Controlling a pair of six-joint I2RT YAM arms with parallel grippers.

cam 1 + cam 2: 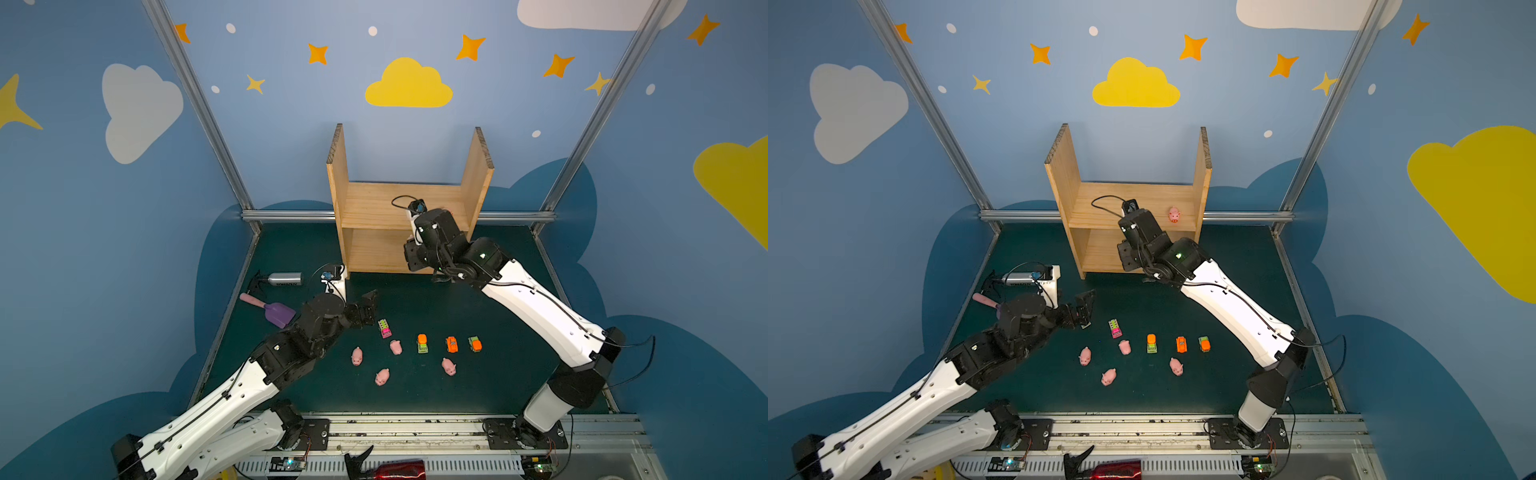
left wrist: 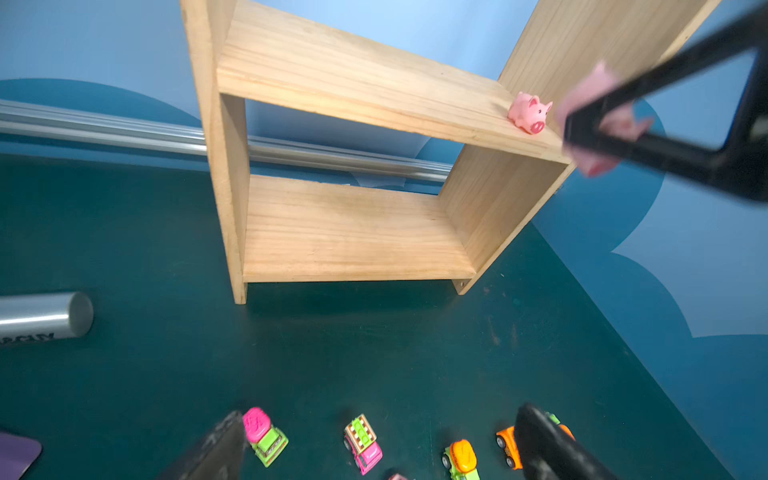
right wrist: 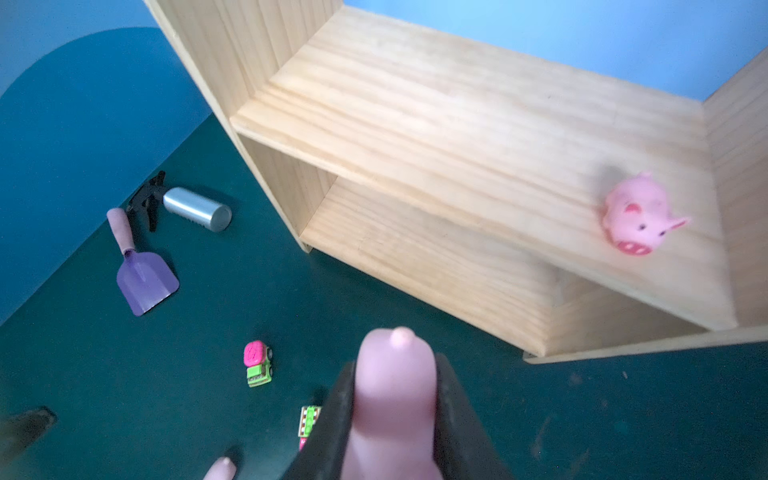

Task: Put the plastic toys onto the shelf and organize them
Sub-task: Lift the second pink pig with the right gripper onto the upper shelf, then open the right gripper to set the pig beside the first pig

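Observation:
My right gripper is shut on a pink pig and hangs in front of the wooden shelf, near its middle. One pig stands on the upper board by the right panel. Several more pigs lie on the green table. Beside them stand an orange car, two orange-and-green trucks and a pink-and-green truck. My left gripper stands open and empty well above the table, left of the toys. A truck with a pink drum sits below one of its fingers.
A silver bottle and a purple scoop lie at the table's left, behind my left arm. An aluminium rail runs along the back edge. A red bottle lies on the front frame, off the table.

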